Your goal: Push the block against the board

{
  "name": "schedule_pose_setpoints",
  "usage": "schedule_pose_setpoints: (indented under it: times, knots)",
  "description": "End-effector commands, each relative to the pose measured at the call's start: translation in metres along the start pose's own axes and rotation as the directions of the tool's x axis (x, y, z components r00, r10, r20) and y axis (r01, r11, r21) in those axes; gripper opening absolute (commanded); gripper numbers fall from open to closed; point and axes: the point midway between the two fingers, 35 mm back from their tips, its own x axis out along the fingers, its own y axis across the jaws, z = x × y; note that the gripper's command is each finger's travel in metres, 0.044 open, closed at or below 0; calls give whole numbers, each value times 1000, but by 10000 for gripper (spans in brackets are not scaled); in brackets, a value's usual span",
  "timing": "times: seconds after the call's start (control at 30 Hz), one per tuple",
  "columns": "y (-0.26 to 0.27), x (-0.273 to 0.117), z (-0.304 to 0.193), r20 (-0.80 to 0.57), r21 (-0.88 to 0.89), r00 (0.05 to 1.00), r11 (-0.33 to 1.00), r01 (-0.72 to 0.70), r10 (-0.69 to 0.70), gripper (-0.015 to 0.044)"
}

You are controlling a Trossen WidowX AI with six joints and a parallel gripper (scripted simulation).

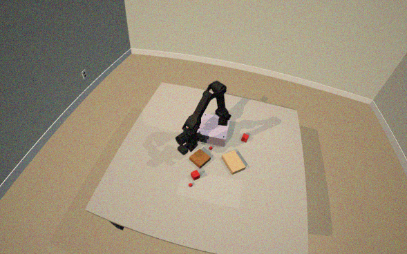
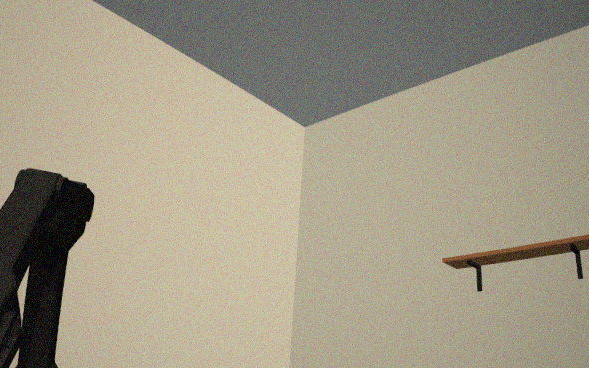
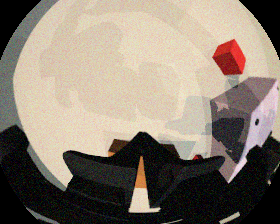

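Observation:
The square block [image 1: 200, 158] is brown and lies flat on the table. In the wrist view the block [image 3: 118, 146] shows only in part, behind my fingers. The board [image 1: 233, 161] is light tan and lies flat to the right of the block, with bare table between them, so they are apart. The board is not recognisable in the wrist view. My gripper [image 1: 193, 146] [image 3: 141, 135] is shut and empty, just up and left of the block in the top view. Its exact height and any contact with the block are hidden.
The pale purple base box [image 1: 215, 132] [image 3: 260, 122] stands behind the block. A red cube [image 1: 195, 174] and a small red piece [image 1: 190, 185] lie in front of the block. Another red cube [image 1: 244, 137] lies beyond the board. A small red piece [image 1: 211, 148] lies near the box.

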Motion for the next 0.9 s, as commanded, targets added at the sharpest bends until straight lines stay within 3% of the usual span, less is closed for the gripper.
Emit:
schedule_pose_setpoints:
  times: [0.0, 0.87]
  knots:
    - [-7, 19, 0, 1, 6, 1000, 1000, 24, -24, 0]
    - [-4, 19, -21, 0, 6, 1000, 1000, 25, -25, 0]
